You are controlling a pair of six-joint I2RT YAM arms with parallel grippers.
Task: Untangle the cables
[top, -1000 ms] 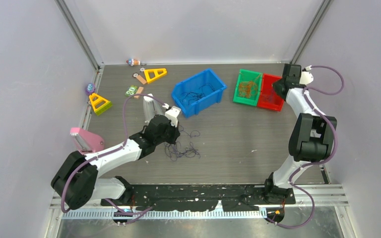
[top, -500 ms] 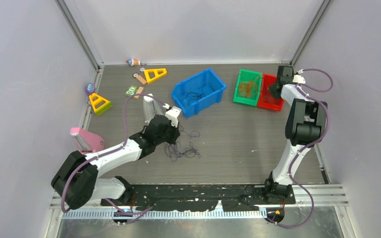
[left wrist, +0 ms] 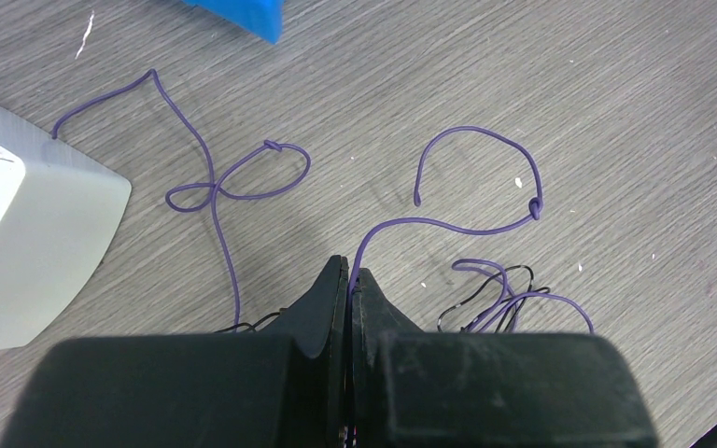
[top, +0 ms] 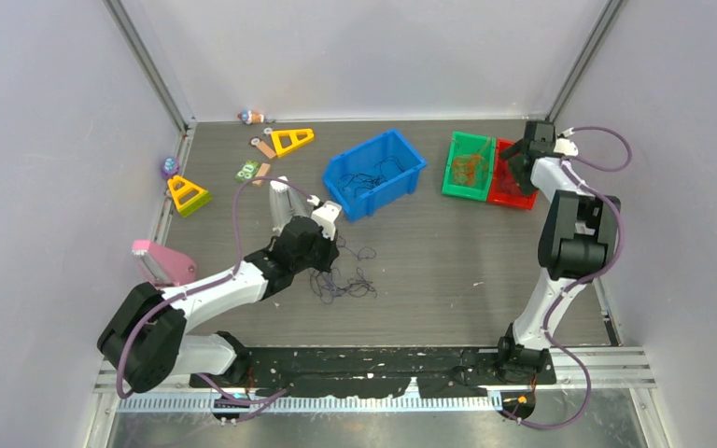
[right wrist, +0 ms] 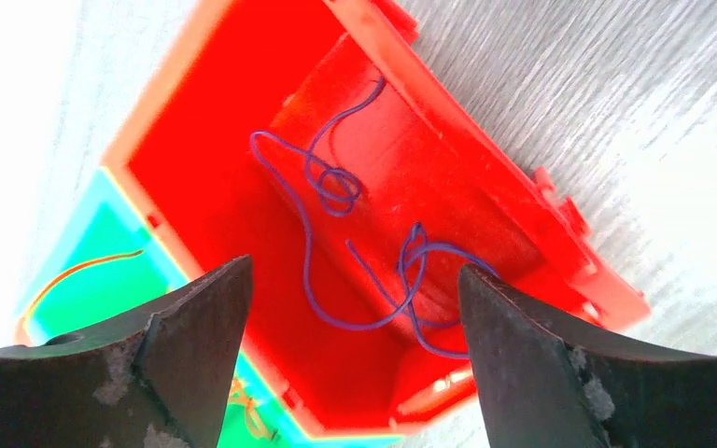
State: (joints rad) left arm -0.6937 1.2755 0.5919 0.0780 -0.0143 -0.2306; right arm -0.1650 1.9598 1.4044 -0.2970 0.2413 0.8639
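Several hair-thin cables (top: 347, 283) are lying in a loose dark tangle on the table (top: 457, 280), just beneath and to the right of the left gripper (left wrist: 349, 278). Its jaws are pressing fully together on one purple strand (left wrist: 471, 227). That strand is rising from the fingertips, curving ahead and to the right, then passing through a small knot before looping back. Pinching it near one end is probably meant to let it be drawn clear of the black strands (left wrist: 471, 301) bunching close on the gripper's right. The knot looks likely to catch.

Left of the jaws, a second purple strand (left wrist: 213, 192) is crossing over itself, near enough to be dragged along.

Over at the right gripper (right wrist: 353, 276), the fingers are spreading wide and gripping nothing. Directly below them, purple wires (right wrist: 334, 177) are lying inside the red bin (right wrist: 541, 187). Colours seem to be getting sorted here, since the green bin (right wrist: 103, 247) touching its left side is showing an orange wire.

Bare table is opening ahead and to the right of the left gripper, giving room to pull. The blue bin (top: 392, 193) is standing ahead, well apart. For the right gripper, the red walls are crowding sideways travel, so going straight up looks freest.
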